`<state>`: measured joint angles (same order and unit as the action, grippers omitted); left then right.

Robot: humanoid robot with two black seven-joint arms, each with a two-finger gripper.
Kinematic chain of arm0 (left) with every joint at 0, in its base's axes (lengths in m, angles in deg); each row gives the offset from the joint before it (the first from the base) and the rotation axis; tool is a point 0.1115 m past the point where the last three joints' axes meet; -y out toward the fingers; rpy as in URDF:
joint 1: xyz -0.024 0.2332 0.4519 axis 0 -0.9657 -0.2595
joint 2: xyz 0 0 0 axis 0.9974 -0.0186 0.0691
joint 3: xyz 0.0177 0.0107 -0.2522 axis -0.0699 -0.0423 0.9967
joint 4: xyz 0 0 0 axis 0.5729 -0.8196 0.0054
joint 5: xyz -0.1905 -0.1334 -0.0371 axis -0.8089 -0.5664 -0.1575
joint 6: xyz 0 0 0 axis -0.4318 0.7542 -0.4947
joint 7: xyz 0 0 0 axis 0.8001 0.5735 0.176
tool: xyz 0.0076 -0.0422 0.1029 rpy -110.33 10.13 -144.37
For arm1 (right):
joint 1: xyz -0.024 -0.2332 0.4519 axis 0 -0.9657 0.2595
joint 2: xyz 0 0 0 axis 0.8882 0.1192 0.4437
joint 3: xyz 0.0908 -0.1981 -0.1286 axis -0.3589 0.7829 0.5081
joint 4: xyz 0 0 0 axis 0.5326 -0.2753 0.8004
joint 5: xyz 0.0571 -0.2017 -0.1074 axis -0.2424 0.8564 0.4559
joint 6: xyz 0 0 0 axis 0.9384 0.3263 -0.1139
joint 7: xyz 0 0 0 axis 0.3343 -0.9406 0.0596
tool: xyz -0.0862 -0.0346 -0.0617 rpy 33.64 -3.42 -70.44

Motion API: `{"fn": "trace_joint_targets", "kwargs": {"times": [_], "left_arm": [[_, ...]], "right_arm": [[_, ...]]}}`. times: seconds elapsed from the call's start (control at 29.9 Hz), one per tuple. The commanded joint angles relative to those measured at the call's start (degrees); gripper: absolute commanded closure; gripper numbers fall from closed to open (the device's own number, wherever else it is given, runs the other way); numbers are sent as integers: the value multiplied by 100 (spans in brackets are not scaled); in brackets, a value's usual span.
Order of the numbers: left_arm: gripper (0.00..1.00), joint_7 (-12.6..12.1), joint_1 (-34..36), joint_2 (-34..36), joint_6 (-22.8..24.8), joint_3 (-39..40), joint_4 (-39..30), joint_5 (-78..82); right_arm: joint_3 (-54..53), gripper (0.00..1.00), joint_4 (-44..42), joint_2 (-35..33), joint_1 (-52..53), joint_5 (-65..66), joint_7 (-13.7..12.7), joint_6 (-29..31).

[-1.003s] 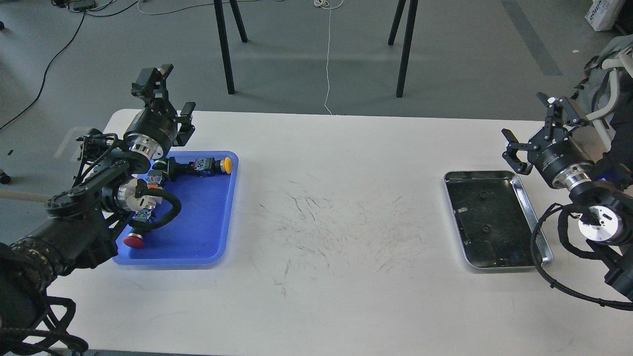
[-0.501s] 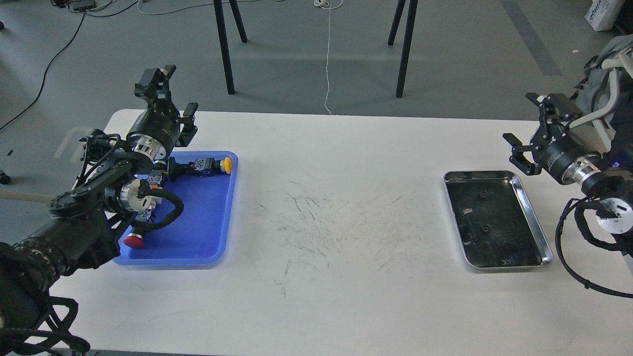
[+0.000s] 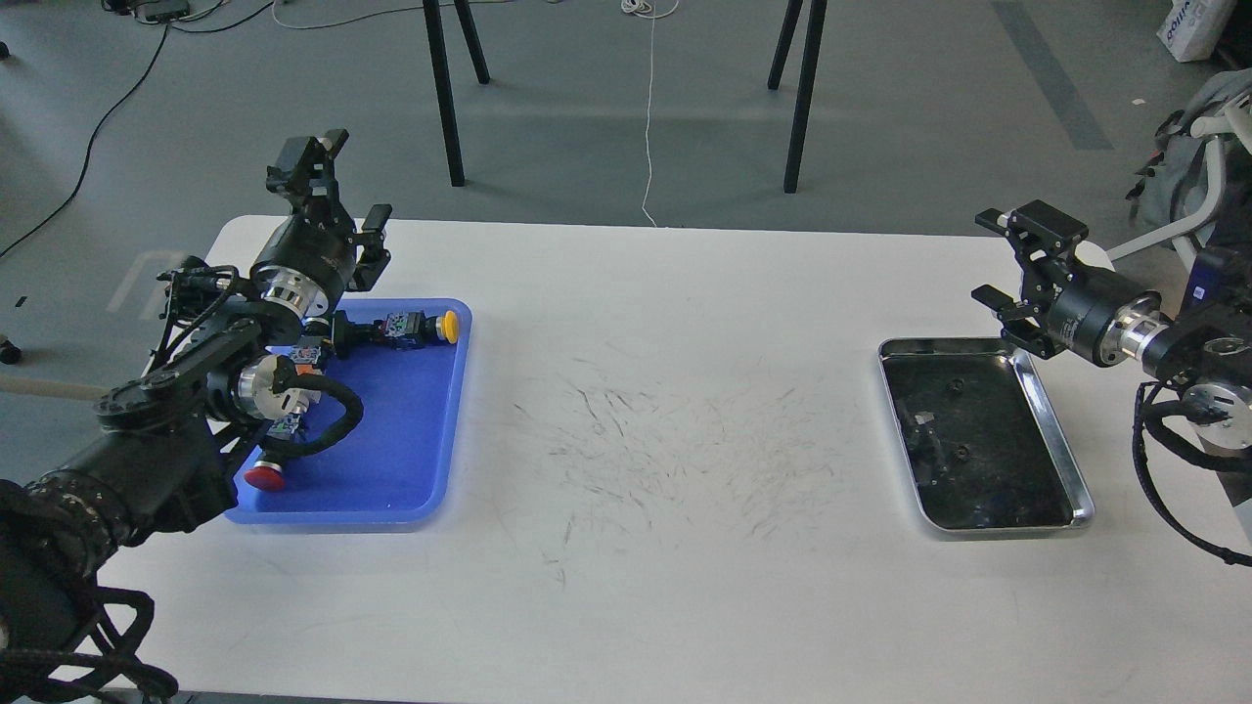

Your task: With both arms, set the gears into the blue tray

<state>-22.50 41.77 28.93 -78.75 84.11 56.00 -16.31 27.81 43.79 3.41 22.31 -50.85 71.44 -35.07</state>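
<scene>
A wide white bench [image 3: 636, 587], scuffed with dark marks at its middle, stands on a grey floor [image 3: 929, 108] crossed by cables and black stand legs. The bright blue rectangular plastic tray [image 3: 411, 430] lies at its left end holding push-button switches; no gears lie in the shiny silver metal tray [image 3: 1071, 469] at the right. The left claw [image 3: 337, 186] and right claw [image 3: 1012, 259] both hover released, empty.
</scene>
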Motion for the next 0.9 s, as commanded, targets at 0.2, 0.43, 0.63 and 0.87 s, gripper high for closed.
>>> {"fn": "trace_joint_targets", "kwargs": {"times": [0.2,0.43,0.63,0.87], "left_arm": [[0,0,18,-246,-61,0,474,18],[0,0,18,-264,-17,-26,474,45],[0,0,18,-334,-8,-35,474,45],[0,0,18,-387,18,-44,413,54]], "right_arm": [[334,2,-36,-37,70,906,-10,-1],[1089,2,-344,6,315,906,-10,-1],[1679,2,-519,59,535,1134,-1,-1],[1785,3,-529,130,606,1818,-1,-1]]}}
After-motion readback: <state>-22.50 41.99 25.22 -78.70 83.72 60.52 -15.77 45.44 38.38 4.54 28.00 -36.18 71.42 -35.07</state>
